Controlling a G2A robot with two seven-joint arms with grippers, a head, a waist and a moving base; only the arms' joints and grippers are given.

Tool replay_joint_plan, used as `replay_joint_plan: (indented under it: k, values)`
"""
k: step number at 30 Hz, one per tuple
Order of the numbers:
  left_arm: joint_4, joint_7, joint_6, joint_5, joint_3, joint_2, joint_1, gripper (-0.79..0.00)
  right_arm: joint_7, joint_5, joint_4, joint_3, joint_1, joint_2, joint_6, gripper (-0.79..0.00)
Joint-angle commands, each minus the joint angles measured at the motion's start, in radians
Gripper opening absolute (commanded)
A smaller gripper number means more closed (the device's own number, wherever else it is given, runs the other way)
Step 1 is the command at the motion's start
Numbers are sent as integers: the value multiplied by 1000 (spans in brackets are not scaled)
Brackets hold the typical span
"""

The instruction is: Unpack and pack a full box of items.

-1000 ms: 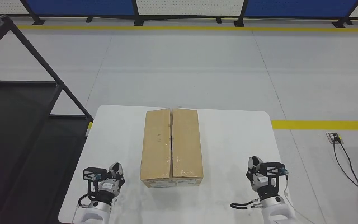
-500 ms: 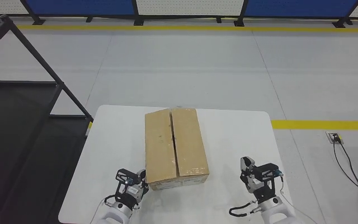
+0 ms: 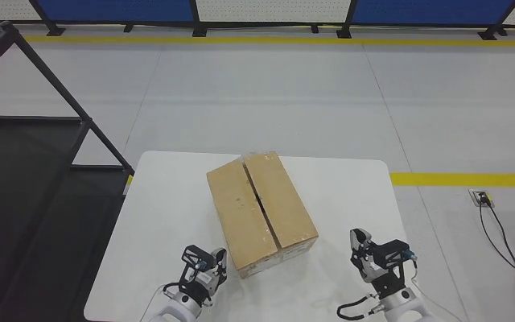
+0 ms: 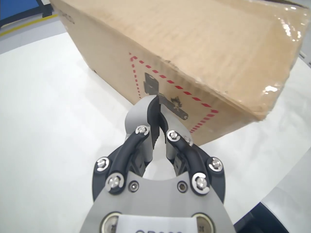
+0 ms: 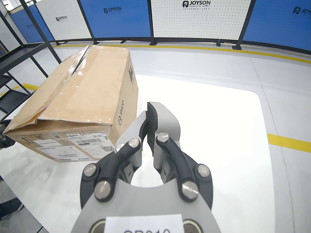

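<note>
White table (image 3: 161, 209) bears the closed box (image 3: 261, 211) skewed, the clenched left gripper (image 4: 155, 103) at its side seemingly as a blunt pusher, the right gripper (image 5: 150, 113) clenched too, standing clear.

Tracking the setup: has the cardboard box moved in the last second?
Yes. The cardboard box turned, near end swinging toward the right edge of the white table.
</note>
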Motion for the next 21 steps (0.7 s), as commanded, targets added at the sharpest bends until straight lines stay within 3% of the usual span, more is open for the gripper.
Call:
replay_joint_plan:
  k: [1, 21]
  values:
    - [1, -5, 11, -9, 1, -2, -4, -785, -5, 3, 1, 6, -4, 0, -5, -785]
    - [28, -80, -98, 111, 187, -26, -116, -785, -78, -45, -43, 61, -102, 9, -128, -785]
